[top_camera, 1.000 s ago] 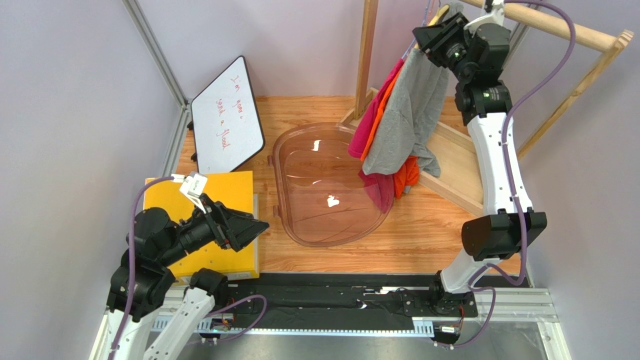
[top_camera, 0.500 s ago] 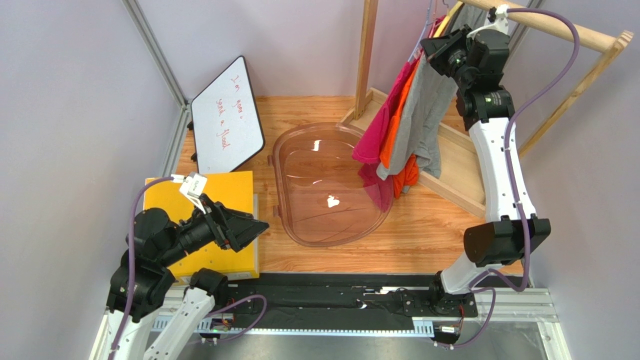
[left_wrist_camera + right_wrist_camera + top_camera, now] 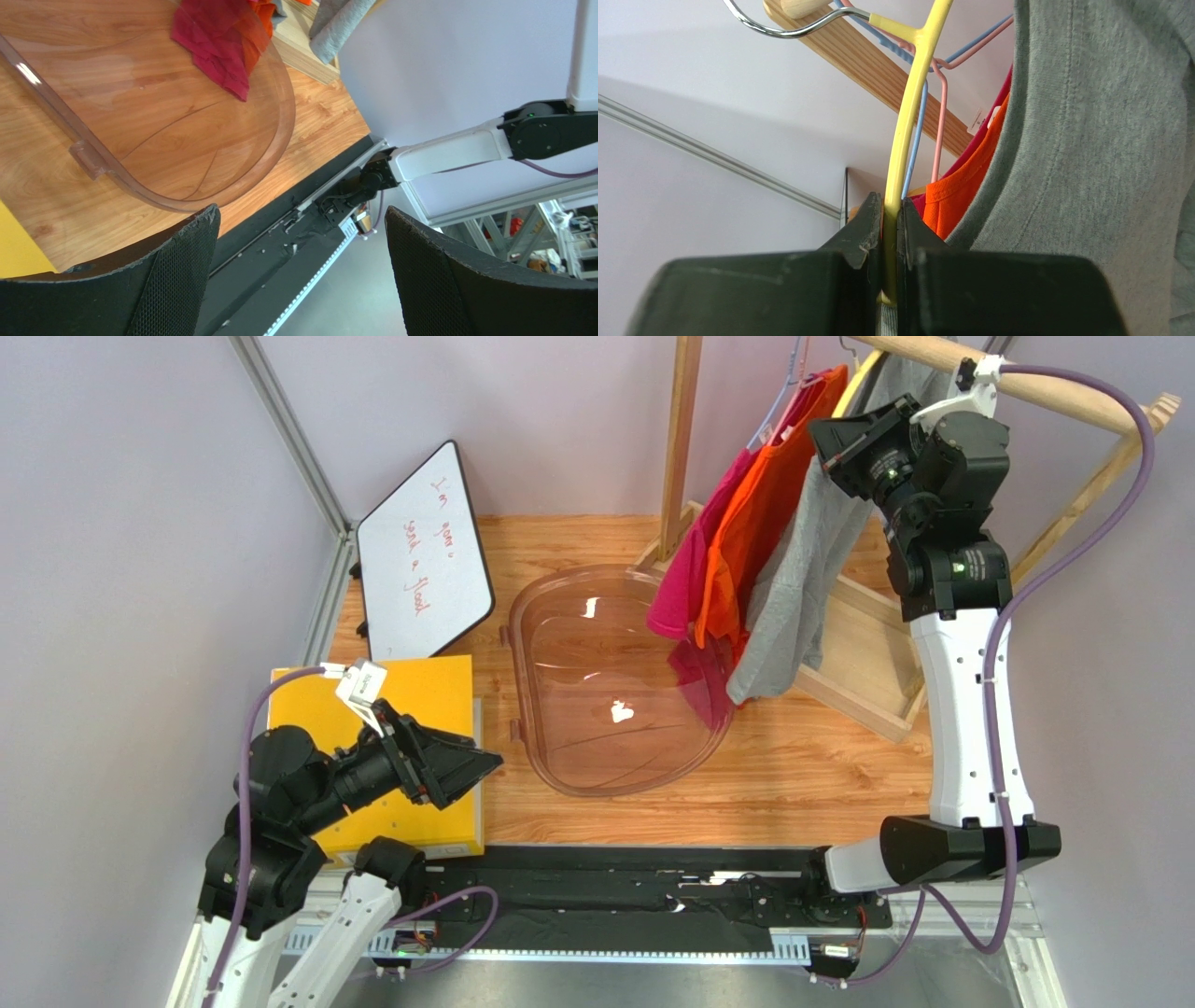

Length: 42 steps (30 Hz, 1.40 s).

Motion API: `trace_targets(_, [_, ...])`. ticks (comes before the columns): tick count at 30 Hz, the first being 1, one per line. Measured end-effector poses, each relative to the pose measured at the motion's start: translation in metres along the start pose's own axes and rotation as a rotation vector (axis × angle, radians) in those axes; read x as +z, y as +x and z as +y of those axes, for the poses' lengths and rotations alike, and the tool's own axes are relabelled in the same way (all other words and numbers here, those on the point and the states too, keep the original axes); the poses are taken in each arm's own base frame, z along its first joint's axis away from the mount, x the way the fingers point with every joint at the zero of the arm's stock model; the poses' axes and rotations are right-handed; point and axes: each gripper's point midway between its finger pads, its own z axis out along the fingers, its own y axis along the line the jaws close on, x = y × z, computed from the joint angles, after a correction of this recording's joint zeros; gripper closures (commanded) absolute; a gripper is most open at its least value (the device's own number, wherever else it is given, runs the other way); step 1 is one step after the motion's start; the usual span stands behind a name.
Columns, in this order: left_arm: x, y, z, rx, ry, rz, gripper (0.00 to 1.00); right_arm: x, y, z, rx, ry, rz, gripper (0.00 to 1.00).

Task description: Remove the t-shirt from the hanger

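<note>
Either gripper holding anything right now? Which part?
Right gripper pinches the yellow hanger on one sloping arm. Left gripper is open and empty.

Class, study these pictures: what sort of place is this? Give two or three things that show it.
Probably a robot test cell in a lab: two arms on a rail, a wooden rack of t-shirts, a whiteboard.

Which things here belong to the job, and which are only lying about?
Job: grey t-shirt, yellow hanger, right end effector, rail.
Lying about: whiteboard, tub, yellow box, orange shirt, pink shirt.
</note>
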Motion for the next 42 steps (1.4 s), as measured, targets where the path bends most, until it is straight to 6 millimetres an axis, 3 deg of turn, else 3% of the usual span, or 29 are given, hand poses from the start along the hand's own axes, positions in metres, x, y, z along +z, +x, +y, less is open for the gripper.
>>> trace_targets(11, [0.006,-0.003,-0.019,-0.026,0.129,-0.006,0.14,-0.003,0.015,0.008,0.074,-0.064,0.093,1.0])
trace_targets(15, [0.017,-0.001,-0.019,-0.057,0.163,0.017,0.14,-0.029,0.021,0.008,0.068,-0.064,0.1,1.0])
trace_targets(20, [0.038,-0.004,-0.032,-0.054,0.233,0.077,0.14,-0.081,0.025,0.01,0.042,-0.068,0.08,1.0])
trace_targets(23, [0.06,0.003,-0.049,-0.044,0.269,0.164,0.14,-0.113,0.032,0.007,0.03,-0.066,0.068,1.0])
trace_targets(26, [0.083,0.007,-0.08,0.005,0.32,0.226,0.13,-0.141,0.04,0.002,0.024,-0.052,0.071,1.0])
trace_targets(32, [0.124,0.007,-0.137,0.121,0.418,0.235,0.05,-0.18,0.046,0.004,0.017,-0.049,0.076,1.0])
trace_targets(37, [0.156,0.001,-0.191,0.231,0.506,0.175,0.04,-0.203,0.048,0.006,0.02,-0.058,0.07,1.0])
trace_targets(42, [0.198,0.009,-0.207,0.316,0.484,0.155,0.05,-0.207,0.077,-0.014,0.092,-0.032,0.117,1.0])
